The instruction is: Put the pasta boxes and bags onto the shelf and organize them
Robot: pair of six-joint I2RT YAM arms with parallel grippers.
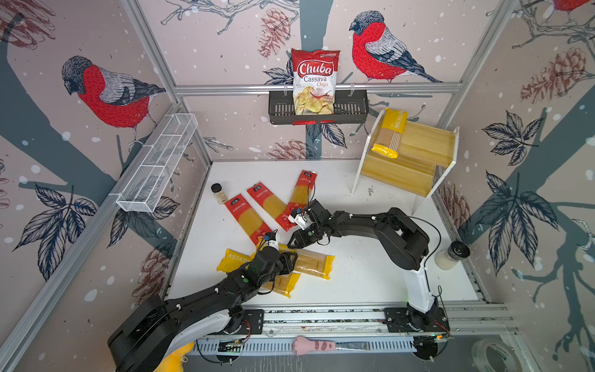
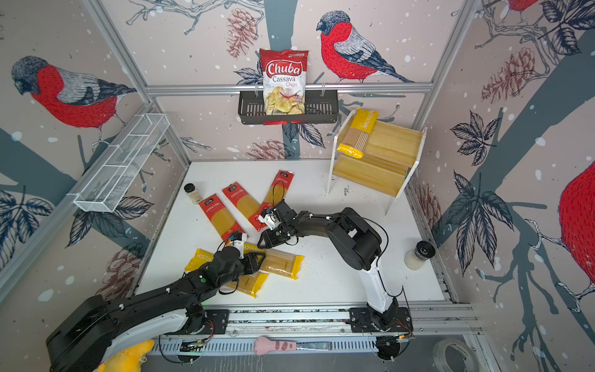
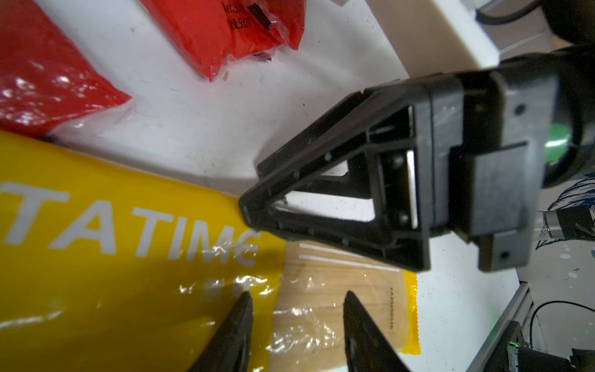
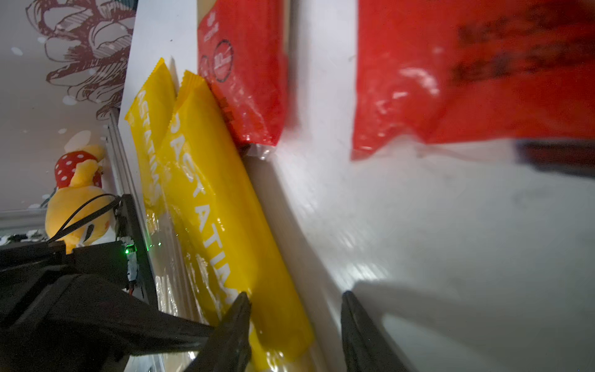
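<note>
At centre, L gripper (image 3: 296,298) over yellow packet (image 1: 317,264), R gripper (image 4: 295,298) at its edge by red packets (image 1: 269,201); both part-open, empty.

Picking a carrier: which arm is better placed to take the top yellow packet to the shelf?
Probably right: the right gripper straddles an edge of the top yellow packet, and the shelf stands on that arm's side, far from the left gripper.
</note>
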